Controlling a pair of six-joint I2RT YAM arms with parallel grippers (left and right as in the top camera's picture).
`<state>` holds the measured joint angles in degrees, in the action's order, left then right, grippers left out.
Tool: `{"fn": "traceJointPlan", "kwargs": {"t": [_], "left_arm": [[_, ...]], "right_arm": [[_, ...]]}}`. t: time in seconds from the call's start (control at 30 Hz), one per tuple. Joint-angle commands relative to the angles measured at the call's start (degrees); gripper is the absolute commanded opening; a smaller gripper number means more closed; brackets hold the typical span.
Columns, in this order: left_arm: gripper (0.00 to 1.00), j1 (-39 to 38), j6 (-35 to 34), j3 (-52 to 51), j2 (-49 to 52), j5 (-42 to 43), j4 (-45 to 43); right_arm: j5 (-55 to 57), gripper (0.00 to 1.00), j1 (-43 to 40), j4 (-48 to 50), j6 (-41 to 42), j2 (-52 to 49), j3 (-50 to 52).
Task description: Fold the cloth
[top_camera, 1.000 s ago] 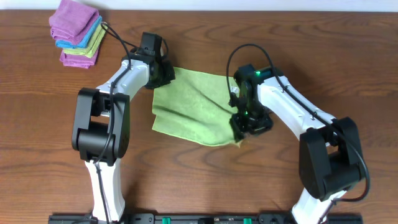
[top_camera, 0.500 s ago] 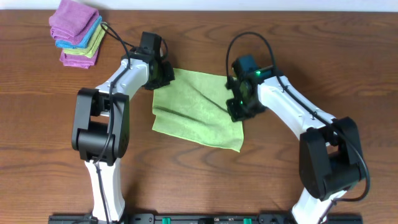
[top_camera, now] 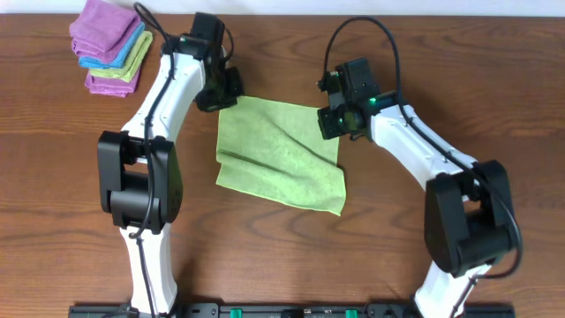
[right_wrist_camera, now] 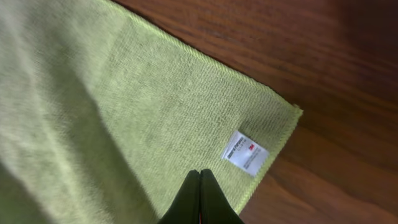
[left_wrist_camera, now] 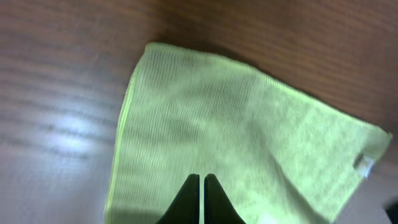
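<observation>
The lime-green cloth (top_camera: 278, 155) lies spread flat in one layer on the wooden table (top_camera: 494, 79), with a few soft wrinkles. My left gripper (top_camera: 226, 92) hovers at the cloth's far left corner; in the left wrist view the gripper (left_wrist_camera: 202, 178) is shut above the cloth (left_wrist_camera: 249, 124), with nothing between its tips. My right gripper (top_camera: 330, 124) hovers over the far right corner. Seen from the right wrist, that gripper (right_wrist_camera: 200, 173) is shut and empty above the cloth (right_wrist_camera: 124, 106), close to its white label (right_wrist_camera: 245, 152).
A stack of folded purple, blue and green cloths (top_camera: 110, 46) sits at the far left of the table. Cables loop above both arms. Both arm bases stand at the near edge.
My right gripper has shut and moved from the cloth's near right corner to its far right corner. The cloth now lies flat. My left gripper has risen higher above the cloth.
</observation>
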<state>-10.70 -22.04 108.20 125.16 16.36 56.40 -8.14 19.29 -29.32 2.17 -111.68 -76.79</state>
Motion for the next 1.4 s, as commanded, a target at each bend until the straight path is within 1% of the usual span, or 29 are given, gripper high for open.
{"fn": "traceJointPlan", "kwargs": {"t": [0.0, 0.2, 0.4, 0.8, 1.03, 1.17, 1.3, 1.37], "left_arm": [[0.06, 0.28, 1.36, 2.16, -0.74, 0.2, 4.0], [0.06, 0.17, 3.08, 2.16, -1.6, 0.17, 12.41], [0.06, 0.15, 3.89, 2.16, -1.6, 0.17, 15.39], [0.06, -2.32, 4.31, 2.16, -1.6, 0.17, 16.87], [0.06, -5.6, 4.28, 2.16, -1.6, -2.08, 16.87], [0.06, -5.95, 4.26, 2.14, -1.6, -2.12, 16.98], [0.06, -5.95, 4.24, 2.14, -1.6, -2.16, 17.07], [0.06, -5.84, 4.24, 2.14, -1.6, -2.47, 17.03]], "right_arm": [[-0.42, 0.01, -0.15, 0.87, -2.27, -3.28, -0.13], [-0.24, 0.01, -0.68, 3.56, -2.29, -6.51, -0.13], [-0.2, 0.02, -1.57, 4.26, -2.49, -8.87, -0.13], [0.42, 0.01, -6.19, 11.1, -2.43, -12.09, -0.13], [0.44, 0.01, -6.58, 15.67, -2.45, -12.09, -0.13], [0.48, 0.01, -6.75, 18.8, -2.4, -12.09, -0.15], [0.37, 0.02, -6.97, 20.26, 0.44, -12.04, -1.29], [-0.33, 0.06, -6.95, 19.56, 2.54, -11.39, -2.73]]}}
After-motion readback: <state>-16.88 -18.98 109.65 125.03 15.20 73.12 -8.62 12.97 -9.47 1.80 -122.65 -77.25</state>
